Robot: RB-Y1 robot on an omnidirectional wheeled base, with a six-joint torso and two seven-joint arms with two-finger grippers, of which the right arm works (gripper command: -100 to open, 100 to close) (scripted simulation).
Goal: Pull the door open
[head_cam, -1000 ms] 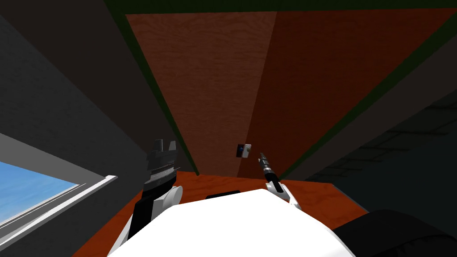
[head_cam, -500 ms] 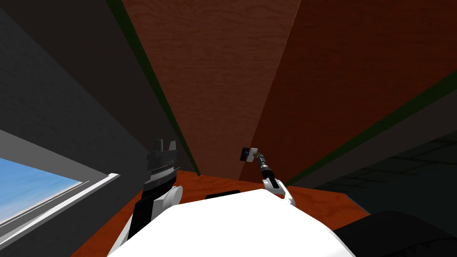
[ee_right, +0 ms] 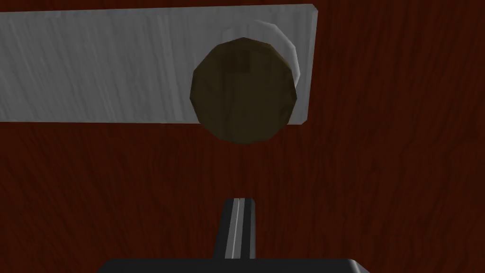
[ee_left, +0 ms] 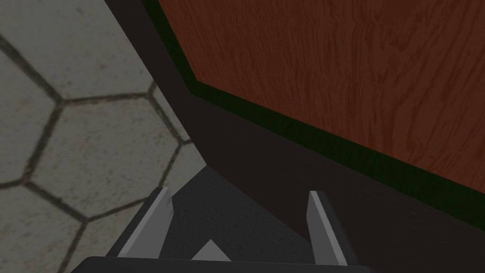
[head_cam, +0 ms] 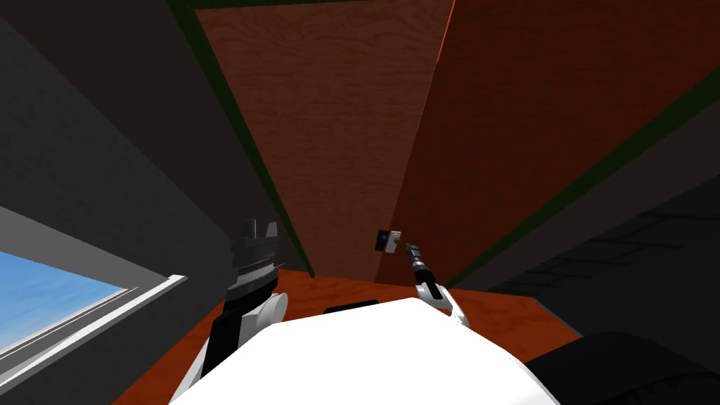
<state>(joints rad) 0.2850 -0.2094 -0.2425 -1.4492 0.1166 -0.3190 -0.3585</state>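
A reddish-brown wooden door (ee_right: 379, 189) carries a dark round knob (ee_right: 244, 90) on a grey plate (ee_right: 94, 66). In the head view the knob (head_cam: 389, 241) sits low, where a lighter wood face (head_cam: 330, 140) meets a darker one (head_cam: 506, 140). My right gripper (head_cam: 410, 247) is just short of the knob and to its right. In the right wrist view its fingers (ee_right: 239, 208) are shut flat together with nothing between them, and the knob stands clear beyond their tips. My left gripper (head_cam: 259, 228) is raised to the left, and its fingers (ee_left: 161, 213) are open and empty.
A dark green frame (head_cam: 232, 119) borders the wood faces, with dark walls on both sides. A window (head_cam: 42, 302) lies at the lower left. The floor (head_cam: 506, 316) is orange-brown. A dark rounded object (head_cam: 633, 365) sits at the lower right. Hexagon-patterned grey surface (ee_left: 71, 142) shows beside the left gripper.
My right gripper has shut on nothing. It reached up to the knob half a second ago and now sits slightly back from it. The head view shifted a little; the left arm stayed still.
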